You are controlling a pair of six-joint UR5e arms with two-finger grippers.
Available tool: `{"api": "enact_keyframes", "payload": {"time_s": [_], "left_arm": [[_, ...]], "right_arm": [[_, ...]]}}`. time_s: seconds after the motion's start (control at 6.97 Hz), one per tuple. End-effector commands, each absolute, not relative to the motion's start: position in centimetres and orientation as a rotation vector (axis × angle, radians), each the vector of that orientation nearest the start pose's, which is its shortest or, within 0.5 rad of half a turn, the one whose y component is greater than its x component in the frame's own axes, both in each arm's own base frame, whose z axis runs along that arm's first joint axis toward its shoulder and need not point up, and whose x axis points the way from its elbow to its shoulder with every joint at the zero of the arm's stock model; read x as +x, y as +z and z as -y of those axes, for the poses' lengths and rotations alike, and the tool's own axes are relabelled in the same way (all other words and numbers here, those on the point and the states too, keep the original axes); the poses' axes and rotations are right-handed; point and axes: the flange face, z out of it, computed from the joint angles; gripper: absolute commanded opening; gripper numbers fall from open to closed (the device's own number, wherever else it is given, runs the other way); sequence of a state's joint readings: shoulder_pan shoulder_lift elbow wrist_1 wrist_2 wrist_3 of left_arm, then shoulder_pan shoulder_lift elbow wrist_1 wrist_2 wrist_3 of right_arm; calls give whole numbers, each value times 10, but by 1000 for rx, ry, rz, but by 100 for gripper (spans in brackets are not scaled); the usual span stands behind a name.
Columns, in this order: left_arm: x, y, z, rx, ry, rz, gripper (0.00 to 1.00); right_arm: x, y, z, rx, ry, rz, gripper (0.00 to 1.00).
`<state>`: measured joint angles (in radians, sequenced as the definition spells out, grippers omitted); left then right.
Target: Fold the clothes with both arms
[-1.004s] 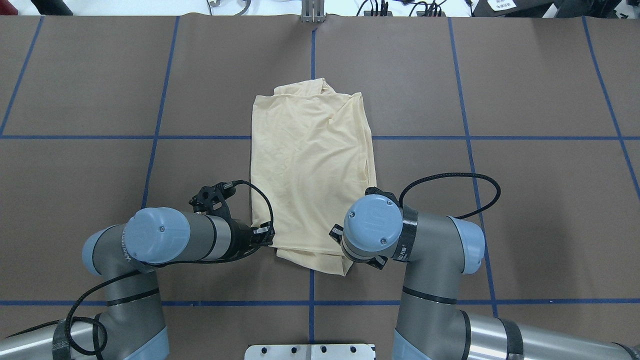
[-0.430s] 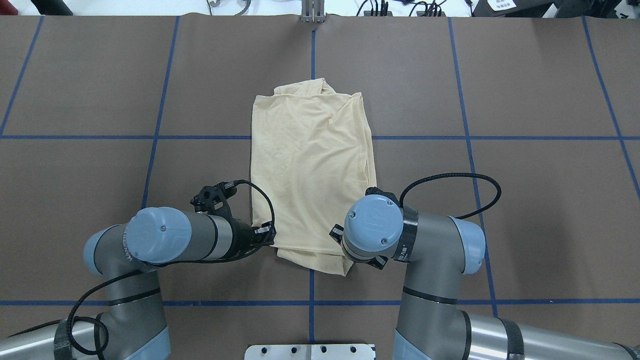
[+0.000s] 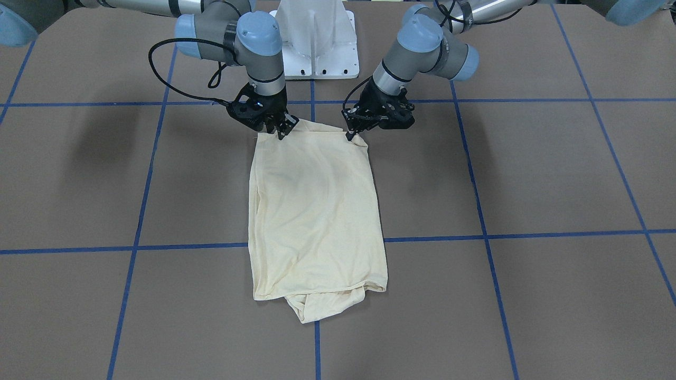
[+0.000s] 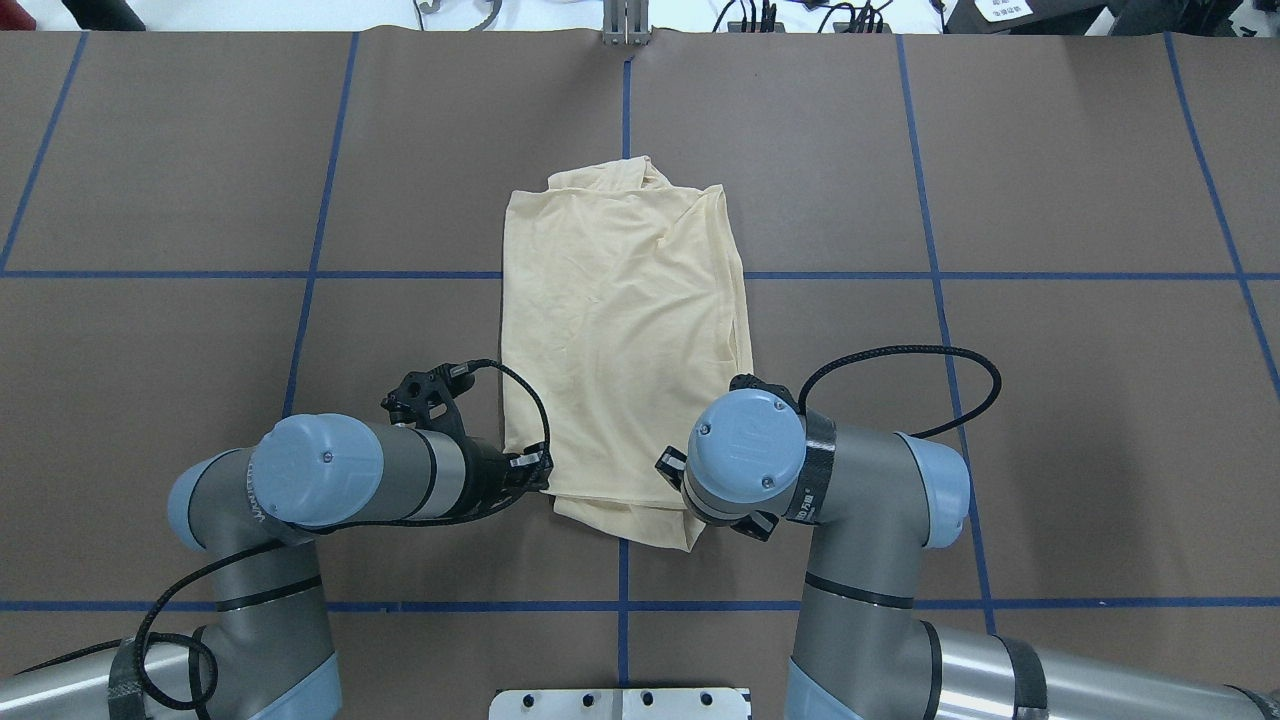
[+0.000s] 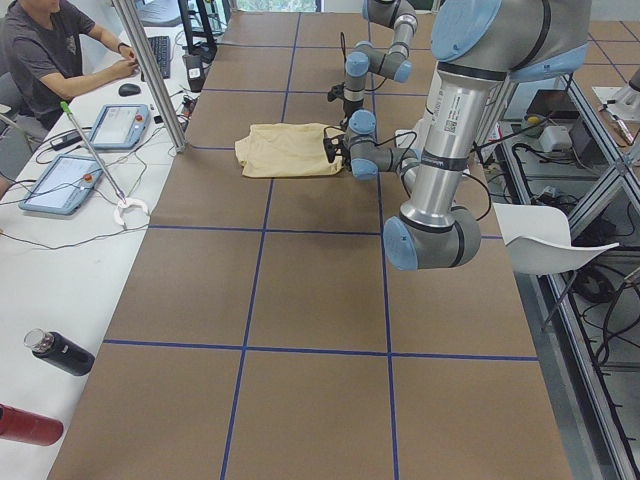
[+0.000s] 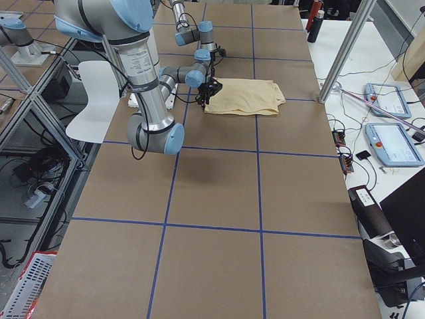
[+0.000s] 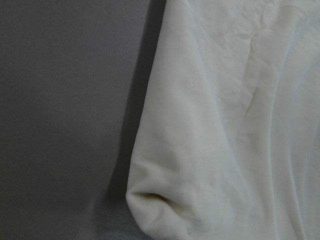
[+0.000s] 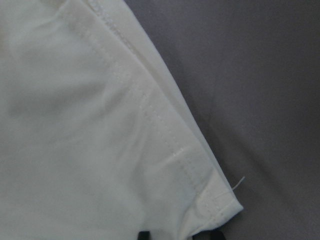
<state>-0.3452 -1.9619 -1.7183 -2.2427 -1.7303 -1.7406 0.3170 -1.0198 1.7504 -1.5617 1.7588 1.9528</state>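
Note:
The pale cream-yellow shirt (image 4: 620,330) lies folded into a tall rectangle at the table's middle, print hidden; it also shows in the front view (image 3: 317,211). My left gripper (image 3: 350,135) sits at the shirt's near left corner, jaws closed on the folded edge; it also shows in the overhead view (image 4: 540,478). My right gripper (image 3: 281,132) sits at the near right corner, opening at the hemmed corner (image 8: 210,200); in the overhead view its wrist covers it. The left wrist view shows a bunched fold of the shirt (image 7: 165,200).
The white pedestal base (image 3: 317,47) stands just behind the grippers. Blue tape lines (image 4: 300,274) grid the brown table. Beyond the far edge, an operator (image 5: 50,50) sits at a desk with tablets, and a metal post (image 5: 150,70) stands at the table's rim.
Almost nothing differs. The left arm has crept a few pixels to the right at the shirt's near edge. The right arm and the shirt hold still.

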Motion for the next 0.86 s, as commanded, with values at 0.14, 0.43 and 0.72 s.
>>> {"api": "enact_keyframes", "payload": {"time_s": [0.14,0.43,0.72], "left_arm": [[550,295,322,-34,-352,-1224,0],[550,295,322,-34,-352,-1224,0],[550,295,322,-35,-352,-1224,0]], "right_arm": [[-589,270,313,-205,598,736,63],[-592,270,314,-205,597,734,62],[-596,274,311,-207,594,726,63]]}}
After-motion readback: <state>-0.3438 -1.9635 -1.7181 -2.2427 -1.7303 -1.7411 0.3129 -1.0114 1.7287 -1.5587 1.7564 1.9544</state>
